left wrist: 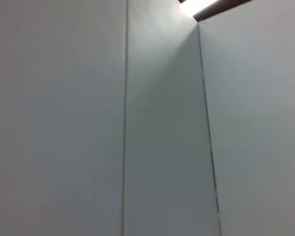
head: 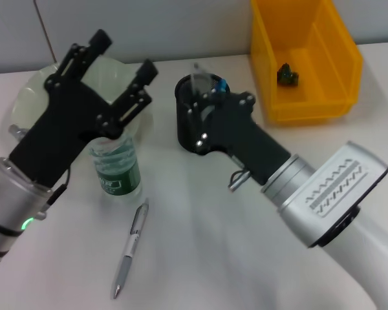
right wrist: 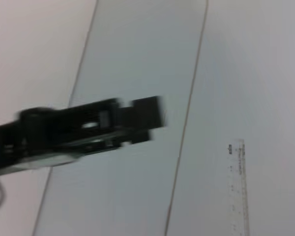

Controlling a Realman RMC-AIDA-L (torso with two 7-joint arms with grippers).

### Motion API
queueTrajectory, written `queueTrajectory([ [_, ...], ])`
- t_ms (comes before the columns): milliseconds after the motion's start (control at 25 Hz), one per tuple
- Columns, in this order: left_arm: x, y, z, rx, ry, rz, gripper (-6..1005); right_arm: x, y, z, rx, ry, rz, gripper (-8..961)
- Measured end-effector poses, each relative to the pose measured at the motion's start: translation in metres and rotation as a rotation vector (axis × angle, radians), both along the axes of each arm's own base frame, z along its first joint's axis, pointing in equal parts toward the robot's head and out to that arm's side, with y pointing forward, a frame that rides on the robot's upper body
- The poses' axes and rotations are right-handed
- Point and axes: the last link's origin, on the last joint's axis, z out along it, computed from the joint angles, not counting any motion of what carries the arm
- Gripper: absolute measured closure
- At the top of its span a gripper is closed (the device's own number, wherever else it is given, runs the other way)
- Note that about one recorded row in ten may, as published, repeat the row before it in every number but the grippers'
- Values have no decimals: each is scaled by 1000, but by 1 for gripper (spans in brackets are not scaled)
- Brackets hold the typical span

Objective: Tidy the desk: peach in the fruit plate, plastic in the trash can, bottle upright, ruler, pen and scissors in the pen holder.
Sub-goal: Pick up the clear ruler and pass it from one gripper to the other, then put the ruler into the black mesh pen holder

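While the right hand [head: 204, 106] hangs at the pen holder [head: 187, 129], holding something thin | left hand [head: 119, 68] spread above upright bottle [head: 116, 168] | pen [head: 130, 248] lies on table [head: 200, 245] | risk: a low left arm could topple the bottle.

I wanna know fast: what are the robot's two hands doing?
Left end effector: open, holding nothing, above the bottle.
Right end effector: at the pen holder; holding something thin.

The bottle [head: 116, 169] is stood upright just left of the pen holder [head: 193, 123], with the fruit plate [head: 39, 97] behind it and the pen [head: 130, 248] laid before it. The trash can [head: 304, 58] is set right of the pen holder.
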Motion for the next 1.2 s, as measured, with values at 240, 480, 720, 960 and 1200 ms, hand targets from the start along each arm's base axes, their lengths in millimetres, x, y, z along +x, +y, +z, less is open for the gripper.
queueTrajectory([
  [240,-10,-8,6,21,-17,20,186,-4,14,19,52,22,37,933],
  [480,-16,-19,10,35,-39,15,187,-4,35,36,72,60,65,927],
  [720,-25,-29,12,62,-26,26,187,2,57,49,29,106,55,921],
  [960,-36,-39,12,63,-18,51,187,2,72,51,-39,124,16,916],
  [1200,-41,-43,11,52,-8,62,186,-5,94,46,-131,111,-47,910],
])
